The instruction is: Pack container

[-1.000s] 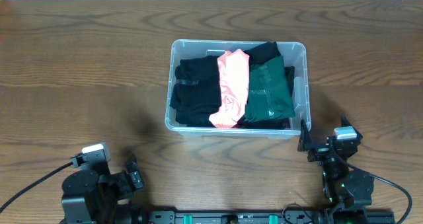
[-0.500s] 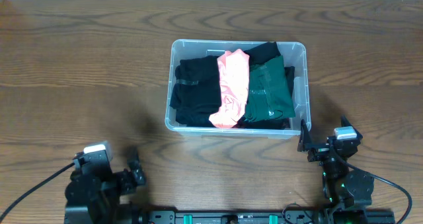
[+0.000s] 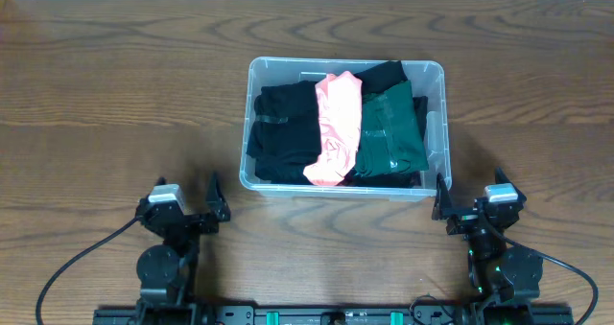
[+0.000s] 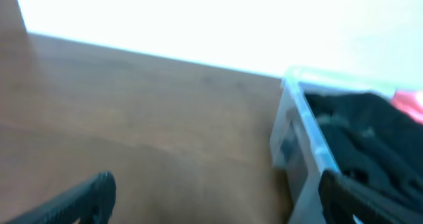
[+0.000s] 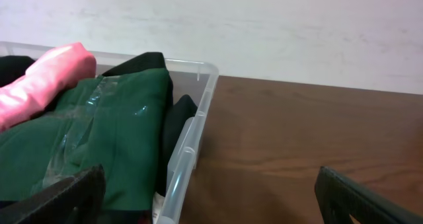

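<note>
L gripper (image 3: 185,205) has swung in from far front-left, now near container (image 3: 437,138) front-left corner; jaws spread, empty. R gripper (image 3: 470,202) unmoved, also spread. Container sits mid-table (image 3: 115,95), black/pink/green clothes (image 3: 331,124) inside

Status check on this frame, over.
Left gripper open, empty. Right gripper open, empty. Container holds black garment, pink garment, green garment. Nothing between fingers and container.

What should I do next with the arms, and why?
Probably just park both arms: the container already holds the black garment, pink garment and green garment, and the left gripper and right gripper are open, holding nothing.
</note>
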Available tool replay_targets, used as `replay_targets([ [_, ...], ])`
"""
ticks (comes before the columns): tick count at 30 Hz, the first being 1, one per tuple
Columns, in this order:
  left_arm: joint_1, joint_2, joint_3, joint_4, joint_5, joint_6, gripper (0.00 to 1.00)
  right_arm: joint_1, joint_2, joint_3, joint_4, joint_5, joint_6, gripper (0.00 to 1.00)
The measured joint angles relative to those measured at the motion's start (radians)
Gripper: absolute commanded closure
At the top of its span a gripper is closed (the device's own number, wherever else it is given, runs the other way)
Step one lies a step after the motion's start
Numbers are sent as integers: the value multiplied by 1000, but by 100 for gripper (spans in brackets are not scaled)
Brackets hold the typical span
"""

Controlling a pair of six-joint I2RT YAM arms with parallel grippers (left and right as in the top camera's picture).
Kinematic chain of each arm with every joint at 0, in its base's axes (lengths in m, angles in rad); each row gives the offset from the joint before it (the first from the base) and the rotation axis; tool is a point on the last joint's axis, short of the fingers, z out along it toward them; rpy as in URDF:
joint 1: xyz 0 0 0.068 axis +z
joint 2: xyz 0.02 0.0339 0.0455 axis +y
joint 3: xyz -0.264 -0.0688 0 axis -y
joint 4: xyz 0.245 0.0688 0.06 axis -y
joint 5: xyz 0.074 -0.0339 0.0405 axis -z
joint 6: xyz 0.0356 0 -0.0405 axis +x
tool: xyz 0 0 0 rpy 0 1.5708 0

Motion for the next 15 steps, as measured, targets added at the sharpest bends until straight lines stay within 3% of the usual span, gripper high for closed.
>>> replay_targets([
  [15, -10, -1, -6, 10, 0, -3, 2, 0, 0, 0, 0, 0, 0, 1],
])
